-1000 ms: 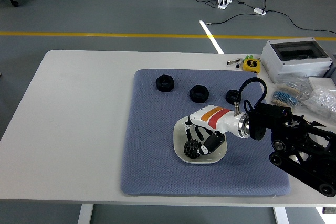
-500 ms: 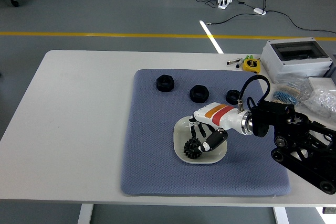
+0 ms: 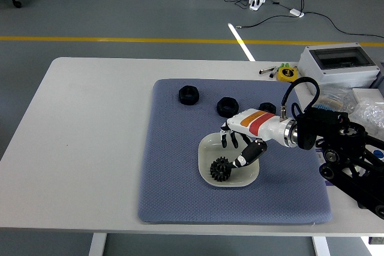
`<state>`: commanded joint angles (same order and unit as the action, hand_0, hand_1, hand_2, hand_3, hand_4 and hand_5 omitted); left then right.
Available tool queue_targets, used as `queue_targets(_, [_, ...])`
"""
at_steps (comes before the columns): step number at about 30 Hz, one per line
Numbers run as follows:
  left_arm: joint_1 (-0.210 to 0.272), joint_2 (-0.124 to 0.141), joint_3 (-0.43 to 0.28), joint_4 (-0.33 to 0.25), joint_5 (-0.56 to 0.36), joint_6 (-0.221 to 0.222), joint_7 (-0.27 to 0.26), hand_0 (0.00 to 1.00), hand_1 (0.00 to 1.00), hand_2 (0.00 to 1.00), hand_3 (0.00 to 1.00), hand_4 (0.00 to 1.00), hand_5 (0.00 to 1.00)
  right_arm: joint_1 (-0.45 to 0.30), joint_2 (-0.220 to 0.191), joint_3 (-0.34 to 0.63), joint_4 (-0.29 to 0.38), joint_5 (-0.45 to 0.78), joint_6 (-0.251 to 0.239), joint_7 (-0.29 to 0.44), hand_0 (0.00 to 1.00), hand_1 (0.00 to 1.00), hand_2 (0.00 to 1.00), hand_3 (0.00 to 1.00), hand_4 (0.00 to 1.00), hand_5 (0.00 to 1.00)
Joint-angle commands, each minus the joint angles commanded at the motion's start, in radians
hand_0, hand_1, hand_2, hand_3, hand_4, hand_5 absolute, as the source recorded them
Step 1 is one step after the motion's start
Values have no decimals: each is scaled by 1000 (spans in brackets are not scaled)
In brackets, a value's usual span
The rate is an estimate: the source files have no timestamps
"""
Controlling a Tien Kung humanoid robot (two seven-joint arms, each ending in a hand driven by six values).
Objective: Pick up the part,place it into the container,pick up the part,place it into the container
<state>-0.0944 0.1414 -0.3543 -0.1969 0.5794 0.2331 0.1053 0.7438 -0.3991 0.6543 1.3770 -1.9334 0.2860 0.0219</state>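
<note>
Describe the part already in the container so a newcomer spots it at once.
On the blue mat sits a white dish. Inside lies a black gear, just below the right hand. Unlike the three smooth black rings farther back, it has spiky teeth.

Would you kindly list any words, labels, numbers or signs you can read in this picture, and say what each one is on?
None can be read.
The right hand carries an orange and red band with no lettering.
The yellow tape measure may bear print, but it is too small to read.
The grey box and the plastic bags show no legible label.
The gear, the dish and the black nuts show no markings.
</note>
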Motion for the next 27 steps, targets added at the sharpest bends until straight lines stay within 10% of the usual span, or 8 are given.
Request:
queue_targets(5, [1, 0, -1, 0, 1, 1, 0, 707, 624, 675, 582, 678, 635, -39, -15, 91, 22, 45, -57, -1, 53, 244, 411, 548, 998, 362])
queue_targets(19, [6, -7, -13, 0, 24, -4, 5, 707, 634, 675, 582, 677, 636, -258, -62, 247, 77, 615, -489, 150, 309, 488, 653, 764, 998, 559])
queue_targets(20, [6, -7, -14, 0, 26, -4, 5, 707, 635, 676, 582, 677, 636, -276, -61, 266, 80, 654, -508, 155, 417, 583, 727, 816, 998, 703])
queue_targets(25, [3, -10, -12, -1, 26, -4, 4, 707, 635, 676, 582, 677, 636, -366, -50, 369, 84, 868, -526, 154, 417, 583, 727, 816, 998, 703])
queue_targets(27, [-1, -11, -11, -1, 26, -4, 3, 707, 635, 675, 582, 677, 637, -398, -42, 407, 83, 950, -524, 146, 560, 665, 778, 872, 998, 786])
